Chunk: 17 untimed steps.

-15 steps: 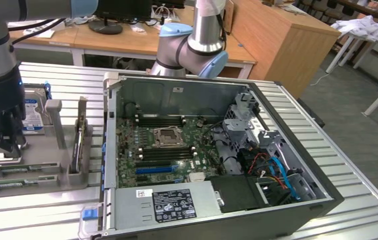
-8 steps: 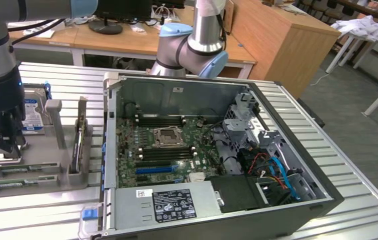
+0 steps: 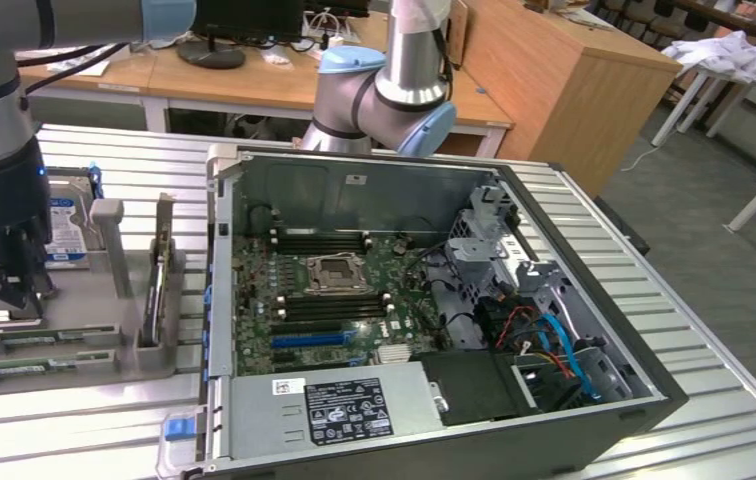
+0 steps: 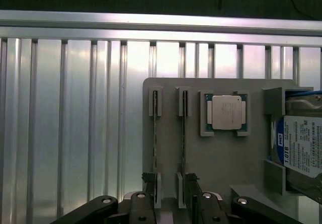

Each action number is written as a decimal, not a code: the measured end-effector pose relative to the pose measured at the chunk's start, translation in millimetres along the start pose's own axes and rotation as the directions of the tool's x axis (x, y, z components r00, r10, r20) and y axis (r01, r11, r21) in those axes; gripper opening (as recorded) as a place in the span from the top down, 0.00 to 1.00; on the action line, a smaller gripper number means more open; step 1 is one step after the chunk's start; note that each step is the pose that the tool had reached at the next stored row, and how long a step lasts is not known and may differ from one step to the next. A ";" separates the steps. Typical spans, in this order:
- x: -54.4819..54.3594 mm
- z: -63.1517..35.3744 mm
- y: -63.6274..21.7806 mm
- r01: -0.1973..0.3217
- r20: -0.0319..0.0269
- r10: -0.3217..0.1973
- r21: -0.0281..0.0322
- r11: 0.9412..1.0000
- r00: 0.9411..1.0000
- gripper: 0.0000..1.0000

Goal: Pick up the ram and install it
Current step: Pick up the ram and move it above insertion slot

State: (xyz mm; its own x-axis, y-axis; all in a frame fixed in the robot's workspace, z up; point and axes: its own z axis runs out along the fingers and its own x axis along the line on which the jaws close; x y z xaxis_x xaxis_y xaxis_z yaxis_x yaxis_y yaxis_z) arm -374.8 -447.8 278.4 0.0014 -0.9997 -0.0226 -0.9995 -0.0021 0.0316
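Two ram sticks stand on edge in slots of a grey holder tray (image 4: 221, 158). In the wrist view they are thin green lines, one ram stick (image 4: 154, 143) beside the other ram stick (image 4: 183, 143). My gripper (image 4: 170, 182) hangs open just above their near ends, one black finger (image 4: 149, 179) outside each stick, holding nothing. In the exterior view the gripper (image 3: 5, 298) is at the left over the tray (image 3: 85, 330), with a ram stick (image 3: 34, 345) below it. The open computer case (image 3: 432, 310) shows the motherboard's dark memory slots (image 3: 331, 240).
A silver processor chip (image 4: 228, 112) and a blue-labelled hard drive (image 4: 302, 146) also sit in the tray. Grey upright posts (image 3: 109, 240) rise from the tray beside the case wall. Everything rests on a ribbed aluminium table (image 4: 75, 123). A second robot arm (image 3: 385, 90) stands behind the case.
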 end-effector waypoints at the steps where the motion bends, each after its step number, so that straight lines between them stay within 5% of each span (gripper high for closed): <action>1: 0.0 0.4 0.0 0.000 0.000 0.000 0.000 1.000 1.000 0.63; 17: 0.1 4.1 -0.1 0.000 0.000 0.000 0.000 1.000 1.000 0.63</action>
State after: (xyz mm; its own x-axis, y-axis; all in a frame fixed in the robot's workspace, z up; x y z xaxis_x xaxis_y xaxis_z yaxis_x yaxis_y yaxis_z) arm -374.8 -447.8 274.4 0.0014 -0.9997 -0.0228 -0.9995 -0.0021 0.0314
